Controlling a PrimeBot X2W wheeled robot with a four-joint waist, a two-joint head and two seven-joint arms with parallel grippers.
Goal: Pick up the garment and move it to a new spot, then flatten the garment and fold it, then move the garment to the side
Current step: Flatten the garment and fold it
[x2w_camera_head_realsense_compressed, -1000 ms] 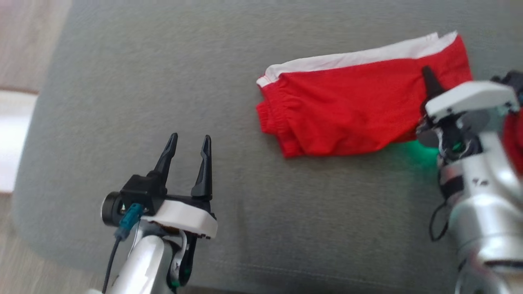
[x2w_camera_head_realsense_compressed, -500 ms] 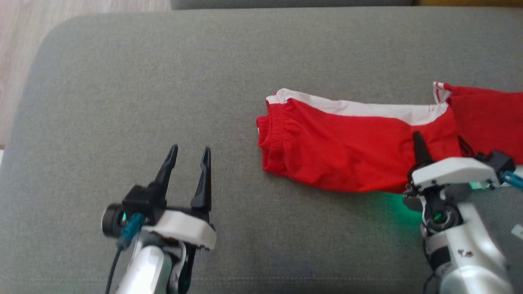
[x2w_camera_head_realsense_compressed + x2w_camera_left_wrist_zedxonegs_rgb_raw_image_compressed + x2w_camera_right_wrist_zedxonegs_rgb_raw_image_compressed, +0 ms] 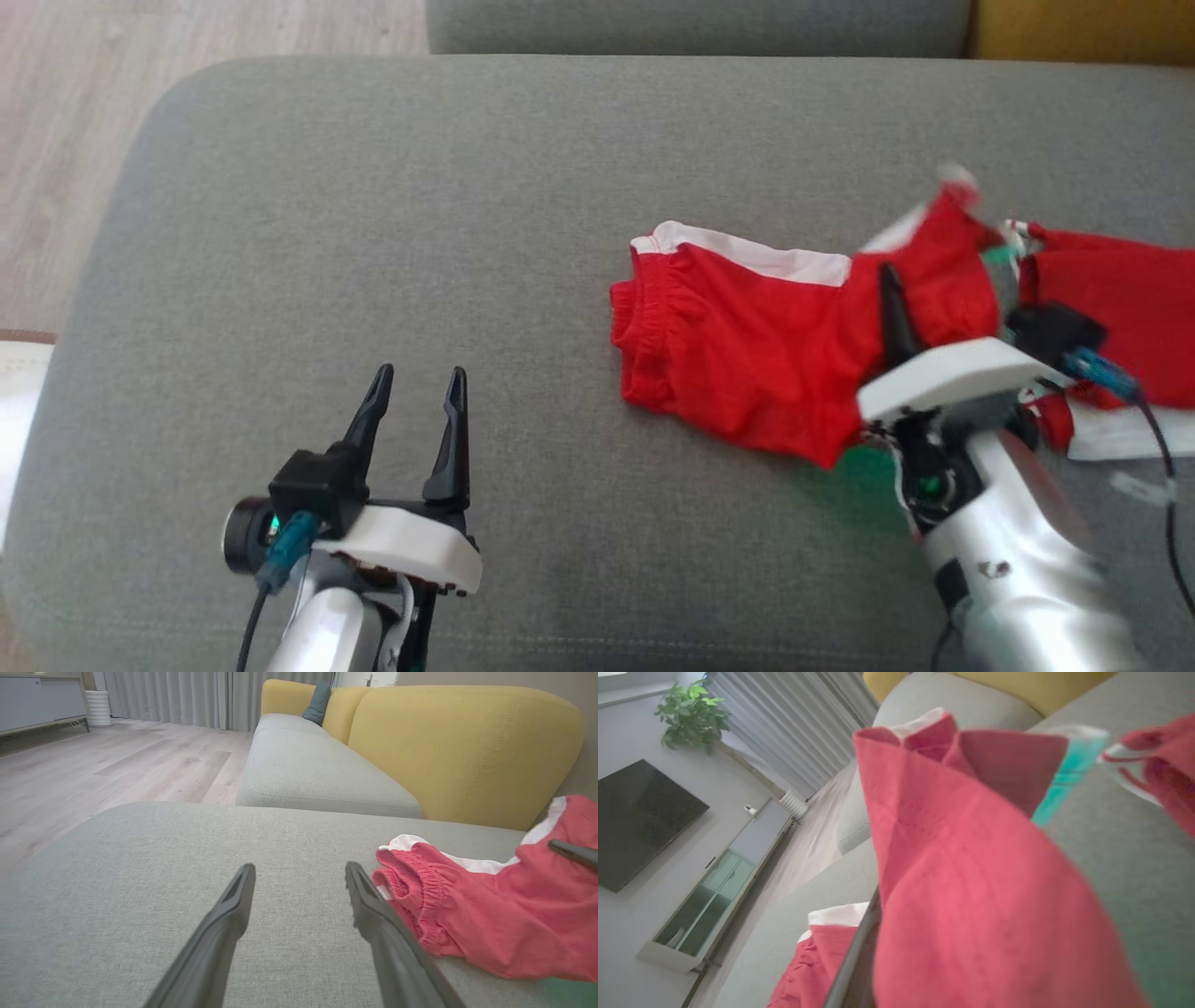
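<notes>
We are clamping our right gripper (image 3: 890, 297) tight on the red shorts (image 3: 747, 355), pinching a fold of cloth near their right end. In the head view one dark finger is showing against the red, and the fabric is bunching up and over it. In the right wrist view the lifted cloth (image 3: 971, 882) is hanging close in front of the camera, with the edge of a finger (image 3: 857, 952) running along its left side.

The rest of the shorts are lying on the grey cushion (image 3: 467, 187), right of its middle. The gathered waistband and a white stripe are pointing toward our left. A green glow is falling on the cushion just under our right wrist. Another red cloth (image 3: 1111, 308) with white trim is lying just to the right of the lifted end; we cannot tell whether it belongs to the shorts.

We are holding our left gripper (image 3: 417, 385) with its fingers spread wide and nothing between them, low over bare cushion, well apart from the shorts. In the left wrist view (image 3: 299, 872) the waistband (image 3: 411, 891) is sitting just beside the right finger. A yellow backrest (image 3: 467, 742) is rising behind, and a pale wooden floor (image 3: 75, 112) is lying to the left.
</notes>
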